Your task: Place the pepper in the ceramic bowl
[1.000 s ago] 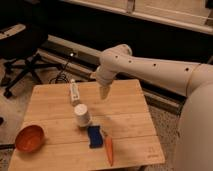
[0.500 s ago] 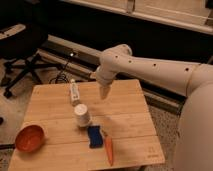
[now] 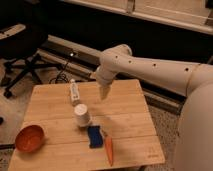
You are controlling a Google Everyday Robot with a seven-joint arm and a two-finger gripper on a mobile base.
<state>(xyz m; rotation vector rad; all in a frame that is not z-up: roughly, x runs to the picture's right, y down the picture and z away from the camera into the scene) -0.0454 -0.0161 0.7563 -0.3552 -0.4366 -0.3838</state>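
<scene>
Nothing is gripped: the gripper [image 3: 105, 93] hangs open over the table [image 3: 131, 111], ready to pick the pepper [image 3: 109, 150]; the ceramic bowl [image 3: 29, 138] sits well apart.

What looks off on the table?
Nothing spilled. The white cup stands upside down mid-table; the white bottle stands upright behind it. The gripper hangs open above the table, far half, holding nothing.
</scene>
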